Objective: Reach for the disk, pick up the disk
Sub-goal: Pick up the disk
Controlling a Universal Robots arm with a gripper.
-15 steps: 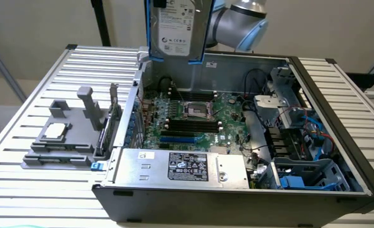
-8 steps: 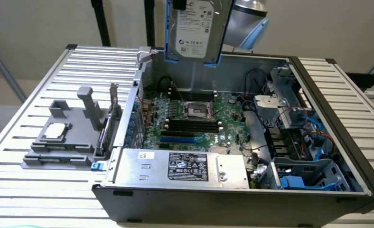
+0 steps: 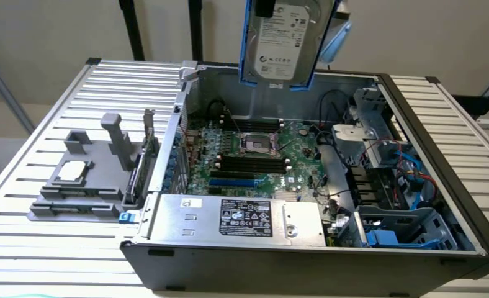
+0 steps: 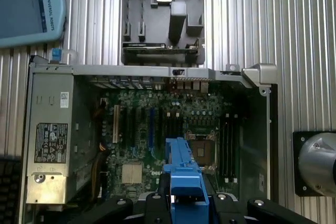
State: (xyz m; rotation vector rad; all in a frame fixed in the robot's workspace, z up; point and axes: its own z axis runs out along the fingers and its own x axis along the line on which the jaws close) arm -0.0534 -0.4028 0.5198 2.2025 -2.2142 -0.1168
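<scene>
Grips with the pincer (image 4: 185, 196), closed partway and clamped on the disk (image 3: 279, 43) along its blue-framed edge. Presses dark fingers (image 4: 164, 188) against either side of that frame. Points the wrist straight down, looking along the fingers from above. Holds high at the top of the exterior view, carrying the disk upright and hanging free in the air below the pincer. Spreads the black pincer body, dotted with round screw heads, wide behind the fingers in the wrist view.
</scene>
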